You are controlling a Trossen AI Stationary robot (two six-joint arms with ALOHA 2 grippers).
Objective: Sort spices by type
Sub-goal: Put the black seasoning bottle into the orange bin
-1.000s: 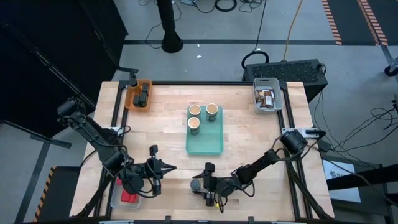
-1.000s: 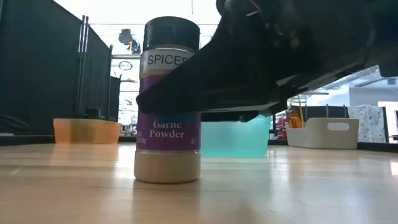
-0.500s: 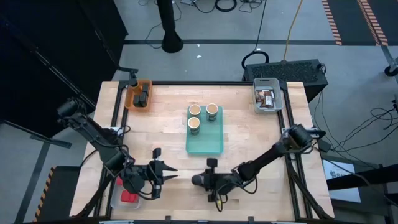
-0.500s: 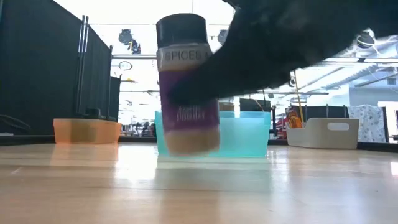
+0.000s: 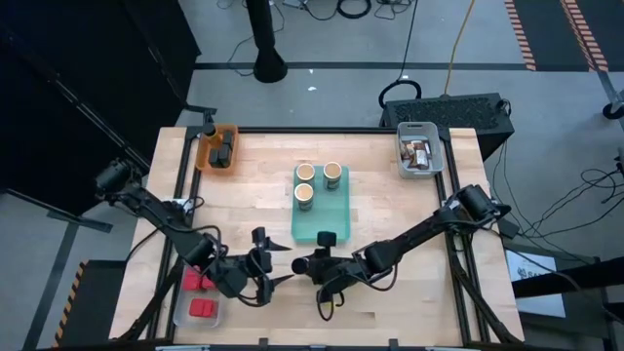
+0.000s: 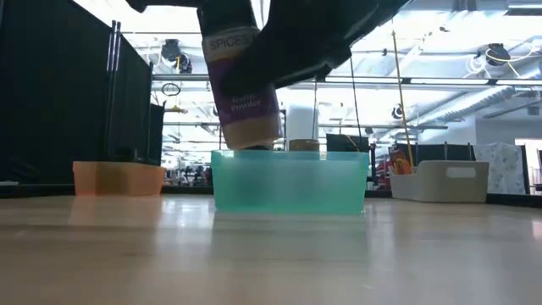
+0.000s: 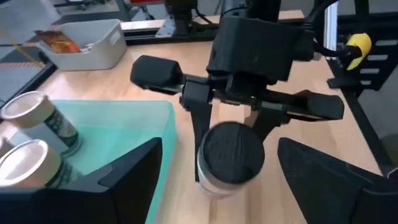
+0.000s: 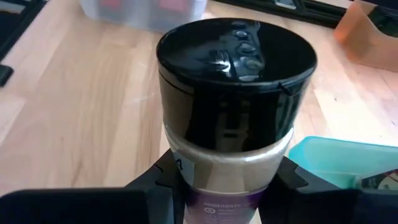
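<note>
A spice jar with a black lid, a purple label and tan powder hangs in the air just near of the teal tray. My right gripper is shut on it. In the low view the jar tilts above the tray's wall. My left gripper stands open just left of the jar, its fingers pointing at it and touching nothing. Three tan round jars stand upright in the tray's far half. My right gripper pinches the jar's body just below the black lid between its two fingers. The fingers come slanting down from the table's right side, one on each side. The jar is lifted clear of the table and leans a little, lid up.
An orange bin with dark jars sits at the far left corner, a white bin with packets at the far right. A clear bin with red boxes lies at the near left, under my left arm.
My right gripper has lifted the jar off the table and carried it toward the far edge, up to the teal tray; the jar now leans. My left gripper has moved right, toward the jar.
</note>
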